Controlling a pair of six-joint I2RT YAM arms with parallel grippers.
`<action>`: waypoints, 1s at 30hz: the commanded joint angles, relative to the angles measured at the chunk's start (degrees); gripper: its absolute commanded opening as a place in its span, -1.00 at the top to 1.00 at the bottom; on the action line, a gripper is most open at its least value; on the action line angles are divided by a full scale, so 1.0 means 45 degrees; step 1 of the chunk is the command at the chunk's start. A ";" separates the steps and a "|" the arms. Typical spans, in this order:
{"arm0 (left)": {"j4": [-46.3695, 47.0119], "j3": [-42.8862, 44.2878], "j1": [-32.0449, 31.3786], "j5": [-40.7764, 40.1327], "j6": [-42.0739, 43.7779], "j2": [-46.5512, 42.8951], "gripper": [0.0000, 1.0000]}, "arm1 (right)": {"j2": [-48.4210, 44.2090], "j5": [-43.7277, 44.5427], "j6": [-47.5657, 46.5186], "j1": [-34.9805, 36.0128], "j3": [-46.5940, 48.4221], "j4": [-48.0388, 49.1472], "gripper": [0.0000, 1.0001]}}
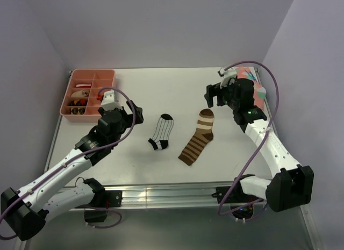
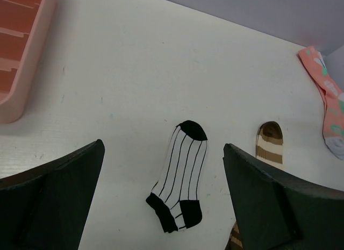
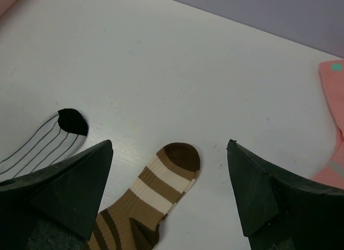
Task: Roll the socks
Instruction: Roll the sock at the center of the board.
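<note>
The small white sock (image 1: 161, 133) with thin black stripes and black toe, heel and cuff lies flat mid-table, toe pointing away. The longer brown-and-tan striped sock (image 1: 198, 137) lies flat just right of it. My left gripper (image 1: 137, 114) is open and empty, above the table left of the white sock. In the left wrist view the white sock (image 2: 180, 177) lies between and below the open left gripper (image 2: 162, 146). My right gripper (image 1: 210, 95) is open and empty, above the far end of the brown sock. In the right wrist view the brown sock's toe (image 3: 180, 156) lies under the open right gripper (image 3: 170, 143).
A pink compartment tray (image 1: 88, 91) with small items stands at the far left, and also shows in the left wrist view (image 2: 21, 56). A pink sock with coloured dots (image 1: 253, 83) lies at the far right edge behind the right arm. Walls close the back and sides.
</note>
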 commanded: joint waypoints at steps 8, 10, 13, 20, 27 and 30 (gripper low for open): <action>-0.0709 -0.0014 0.0028 -0.0736 -0.1671 -0.0082 -0.96 | 0.2279 0.1105 -0.1372 0.3686 0.0712 -0.2000 -0.52; -0.1002 0.0083 0.0028 -0.0950 -0.1926 -0.0102 -0.93 | 0.2595 0.0890 -0.1801 0.4021 0.0869 -0.2390 -0.40; -0.1491 0.0123 0.0009 -0.1398 -0.2356 -0.0218 -0.90 | 0.2811 0.1084 -0.1842 0.4743 0.0752 -0.2392 -0.32; -0.2566 0.0357 0.0399 -0.2026 -0.2923 -0.0492 -0.83 | 0.4077 0.2079 -0.0731 0.6715 0.1568 -0.2684 -0.11; -0.2312 0.0396 0.1044 -0.1674 -0.2553 -0.0980 -0.81 | 0.6052 0.3599 0.0558 0.8532 0.2685 -0.2960 0.20; -0.2370 0.0552 0.1259 -0.1635 -0.2396 -0.1019 -0.81 | 0.6365 0.3644 0.1143 0.8963 0.2880 -0.2666 0.30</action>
